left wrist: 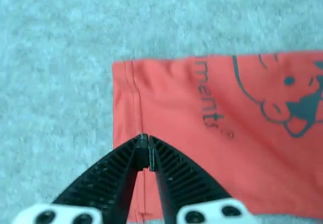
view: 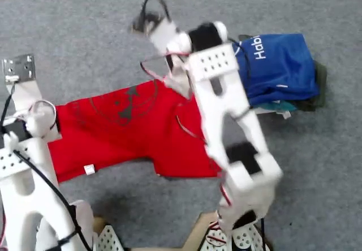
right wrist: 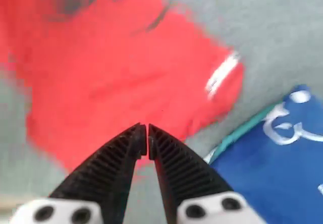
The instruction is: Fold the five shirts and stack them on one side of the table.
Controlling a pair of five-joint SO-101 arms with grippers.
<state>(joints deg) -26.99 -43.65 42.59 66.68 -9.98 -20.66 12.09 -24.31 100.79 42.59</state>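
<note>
- Nearest the arms' bases, the red cotton T-shirt with a dark printed figure (view: 130, 132) lies flat in a long band across the grey felt-covered table (view: 68, 25). It is not yet a compact packet, so I judge this shirt only partly folded, with the crosswise folds and the stacking left to do.
- The left gripper (left wrist: 146, 142) sits at the hemmed end of that shirt. Its black ribbed jaws are closed to a thin slit, with the tips right over the hem seam. No cloth is pinched between them.
- Further out, the right gripper (right wrist: 146, 130) hangs above the other end of the red shirt, near its edge. Its jaws are pressed together with nothing between them. From that end the shirt runs back toward the left arm.
- Farthest, on the right side of the table, the folded royal-blue shirt with white lettering (view: 277, 64) tops a pile. A teal edge (view: 277, 105) and a dark green layer (view: 319, 87) peek out below it.
- So several shirts look folded and stacked, though the exact count is hidden. The pile lies just beside the red shirt's far end.
</note>
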